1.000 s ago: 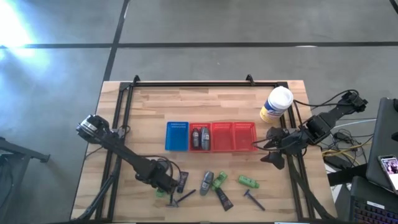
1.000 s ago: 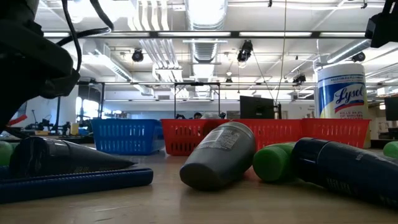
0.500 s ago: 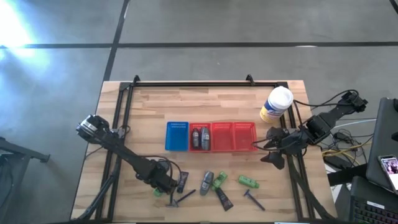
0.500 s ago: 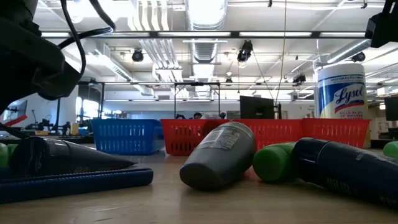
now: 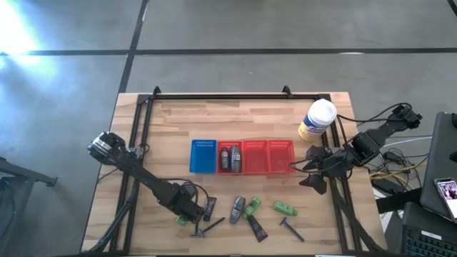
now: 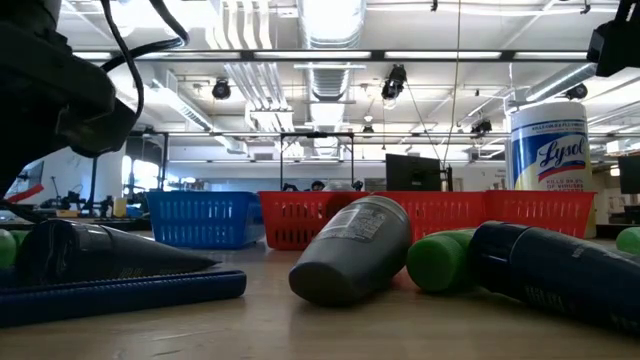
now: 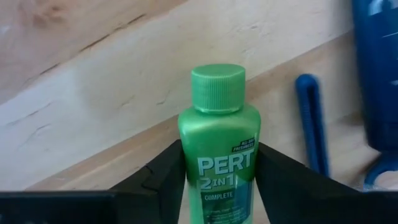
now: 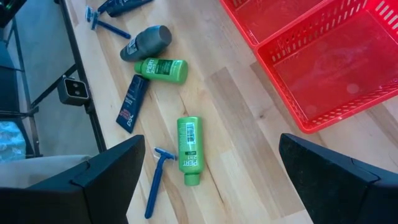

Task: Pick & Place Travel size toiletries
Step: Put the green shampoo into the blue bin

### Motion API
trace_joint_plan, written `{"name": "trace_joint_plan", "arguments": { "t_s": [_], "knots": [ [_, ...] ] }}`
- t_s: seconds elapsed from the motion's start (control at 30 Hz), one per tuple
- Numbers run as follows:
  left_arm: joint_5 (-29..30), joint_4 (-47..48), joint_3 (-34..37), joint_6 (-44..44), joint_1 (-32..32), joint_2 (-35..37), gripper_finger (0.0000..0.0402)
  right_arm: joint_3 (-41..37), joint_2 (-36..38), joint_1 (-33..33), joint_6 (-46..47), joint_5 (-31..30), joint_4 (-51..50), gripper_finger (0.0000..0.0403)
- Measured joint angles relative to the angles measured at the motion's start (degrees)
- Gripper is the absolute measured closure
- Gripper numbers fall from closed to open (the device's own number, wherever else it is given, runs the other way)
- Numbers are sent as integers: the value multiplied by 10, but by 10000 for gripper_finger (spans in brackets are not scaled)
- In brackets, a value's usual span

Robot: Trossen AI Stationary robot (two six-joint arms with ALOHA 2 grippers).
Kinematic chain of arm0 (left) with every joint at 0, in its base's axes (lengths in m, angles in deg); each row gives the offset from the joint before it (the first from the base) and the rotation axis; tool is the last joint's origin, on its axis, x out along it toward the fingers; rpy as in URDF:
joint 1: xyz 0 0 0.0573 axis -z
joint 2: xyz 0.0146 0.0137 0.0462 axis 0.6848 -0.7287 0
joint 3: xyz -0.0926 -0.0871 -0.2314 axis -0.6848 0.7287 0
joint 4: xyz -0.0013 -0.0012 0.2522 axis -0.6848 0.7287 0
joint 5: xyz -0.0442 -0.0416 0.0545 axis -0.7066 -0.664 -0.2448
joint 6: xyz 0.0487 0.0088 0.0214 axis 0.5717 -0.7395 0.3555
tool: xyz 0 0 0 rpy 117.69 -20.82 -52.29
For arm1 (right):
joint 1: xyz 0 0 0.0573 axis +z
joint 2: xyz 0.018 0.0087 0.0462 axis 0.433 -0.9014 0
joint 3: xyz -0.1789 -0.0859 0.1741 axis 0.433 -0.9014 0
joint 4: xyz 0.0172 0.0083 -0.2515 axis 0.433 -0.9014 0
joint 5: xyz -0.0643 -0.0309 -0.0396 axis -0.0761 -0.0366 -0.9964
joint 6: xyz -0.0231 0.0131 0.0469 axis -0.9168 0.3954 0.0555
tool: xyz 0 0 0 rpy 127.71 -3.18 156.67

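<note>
Left gripper [image 7: 214, 180] holds, between its fingers, one of three green bottles [image 7: 217, 149] near the bench's [image 5: 164, 135] front edge, beside three razors [image 5: 289, 228], two dark blue tubes [image 5: 255, 227] and one grey stick [image 5: 236, 210]; right gripper [image 5: 308, 171] hangs wide by four baskets [image 5: 280, 155].

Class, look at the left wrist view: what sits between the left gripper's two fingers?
A green Pert bottle, cap pointing away from the left gripper; its fingers flank the body on both sides.
</note>
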Motion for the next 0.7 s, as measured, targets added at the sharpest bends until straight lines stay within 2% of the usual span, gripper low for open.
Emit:
{"name": "trace_joint_plan", "arguments": {
  "t_s": [0.23,0.43,0.57,0.7],
  "knots": [
    [49,-3,-23,-8,-6,12,228,0,0,0,0,0,0,35],
    [146,8,-27,-44,-27,74,229,0,0,0,0,0,0,35],
    [215,32,-27,-47,-65,124,230,0,0,0,-2,0,0,35],
    [228,72,-27,14,-132,166,236,0,0,0,-2,0,0,35]
  ]
}}
